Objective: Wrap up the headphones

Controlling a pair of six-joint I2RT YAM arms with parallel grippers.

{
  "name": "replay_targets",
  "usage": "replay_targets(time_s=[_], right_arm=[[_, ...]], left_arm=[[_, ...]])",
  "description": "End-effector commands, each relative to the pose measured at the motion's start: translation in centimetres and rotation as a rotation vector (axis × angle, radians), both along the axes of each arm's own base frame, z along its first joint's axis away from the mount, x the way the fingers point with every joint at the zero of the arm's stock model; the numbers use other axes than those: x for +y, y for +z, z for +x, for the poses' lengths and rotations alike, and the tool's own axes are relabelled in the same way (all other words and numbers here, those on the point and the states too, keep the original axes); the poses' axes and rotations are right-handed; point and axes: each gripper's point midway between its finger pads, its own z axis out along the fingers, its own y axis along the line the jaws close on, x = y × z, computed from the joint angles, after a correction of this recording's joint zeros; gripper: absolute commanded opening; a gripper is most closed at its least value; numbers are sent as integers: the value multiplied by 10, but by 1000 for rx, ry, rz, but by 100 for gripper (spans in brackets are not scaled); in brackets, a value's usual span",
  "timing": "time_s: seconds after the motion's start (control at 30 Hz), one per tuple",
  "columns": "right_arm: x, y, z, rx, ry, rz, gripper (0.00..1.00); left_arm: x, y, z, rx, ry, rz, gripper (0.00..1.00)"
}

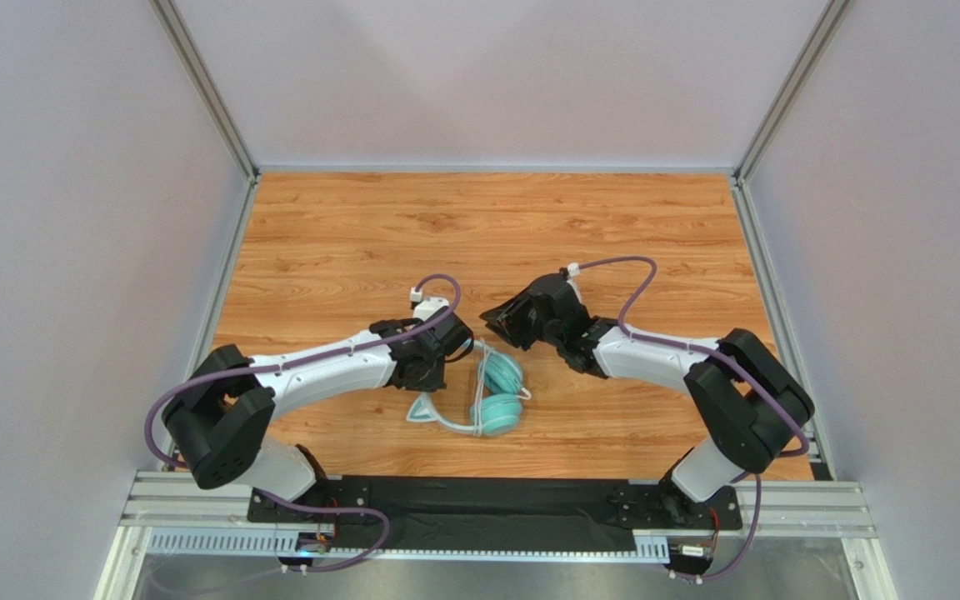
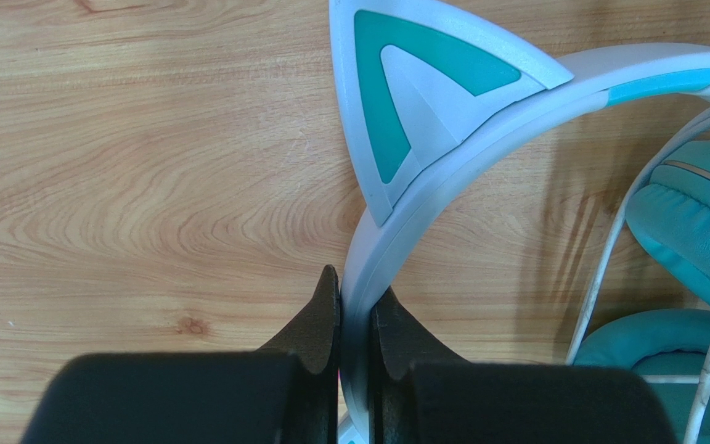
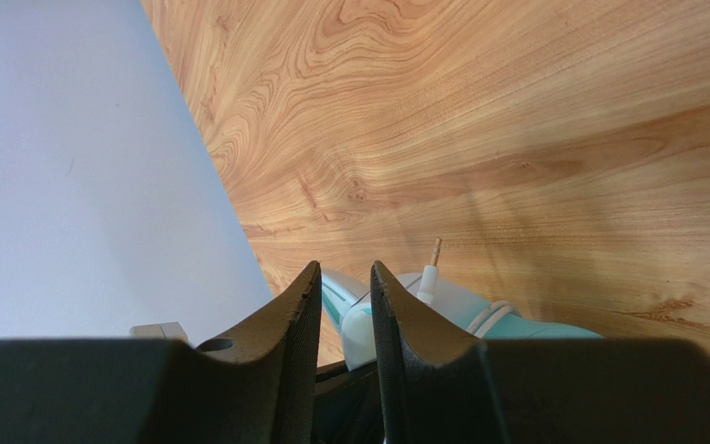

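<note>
Now I am holding the headphones (image 1: 493, 394) by the headband (image 2: 442, 157) on the table (image 1: 360, 238).

Centre-front of the wood-grain top, the teal ear cups (image 1: 498, 403) are lying flat between the two arms. The left gripper (image 2: 356, 305) is clamping the pale headband just below a cat ear (image 2: 405, 83), its jaws squeezing the band from both sides. The thin white cable (image 2: 599, 277) is looping over a cup. The right gripper (image 3: 338, 287) is hovering just beyond the headphones, jaws parted a little and gripping nothing; through its wrist camera I am seeing the plug (image 3: 431, 268) sticking up off the headphones. Pale lilac-grey walls (image 1: 498, 75) are closing in the table on three sides, with metal posts (image 1: 203, 88) running along the corners, and the planks are showing warm orange grain.
</note>
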Motion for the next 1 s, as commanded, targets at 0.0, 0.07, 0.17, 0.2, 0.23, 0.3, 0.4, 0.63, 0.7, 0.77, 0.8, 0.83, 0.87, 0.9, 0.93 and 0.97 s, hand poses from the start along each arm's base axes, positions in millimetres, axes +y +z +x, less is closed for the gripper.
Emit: replay_targets(time_s=[0.0, 0.07, 0.17, 0.2, 0.23, 0.3, 0.4, 0.63, 0.7, 0.77, 0.8, 0.83, 0.87, 0.9, 0.93, 0.97], right_arm=[[1, 22, 9, -79, -6, 9, 28], [-3, 38, 12, -115, -5, -18, 29], [-18, 76, 21, -214, -11, -93, 41], [-24, 86, 24, -235, -21, -118, 46], [-37, 94, 27, -266, -36, -187, 50], [-61, 125, 30, -325, -84, -228, 63], [-110, 152, 30, -376, -160, -368, 77], [-218, 153, -1, -343, -316, -598, 82], [-239, 148, -12, -341, -344, -627, 83], [-250, 144, -23, -336, -350, -647, 83], [-253, 134, -28, -317, -343, -665, 83], [-256, 128, -33, -305, -330, -685, 83], [-258, 126, -37, -303, -324, -690, 83], [-259, 117, -41, -285, -312, -704, 83], [-260, 111, -44, -270, -299, -715, 83], [-259, 107, -47, -268, -285, -716, 83]], left_arm=[[-12, 23, 10, -61, 4, -68, 0], [-12, 29, 12, -75, -1, -66, 0], [-13, 43, 17, -99, -8, -60, 0], [-15, 52, 20, -111, -11, -63, 0], [-14, 56, 22, -118, -10, -62, 0], [-16, 67, 26, -131, -16, -66, 0], [-16, 81, 32, -133, -13, -75, 0], [-9, 108, 55, -127, -8, -80, 0], [-5, 118, 67, -134, 13, -87, 0], [7, 116, 81, -119, 52, -80, 0], [7, 121, 86, -115, 64, -98, 0], [12, 117, 93, -98, 80, -93, 0], [23, 121, 105, -102, 123, -102, 0], [28, 118, 111, -90, 144, -104, 0], [35, 116, 118, -86, 168, -98, 0], [51, 117, 127, -88, 219, -94, 0]])
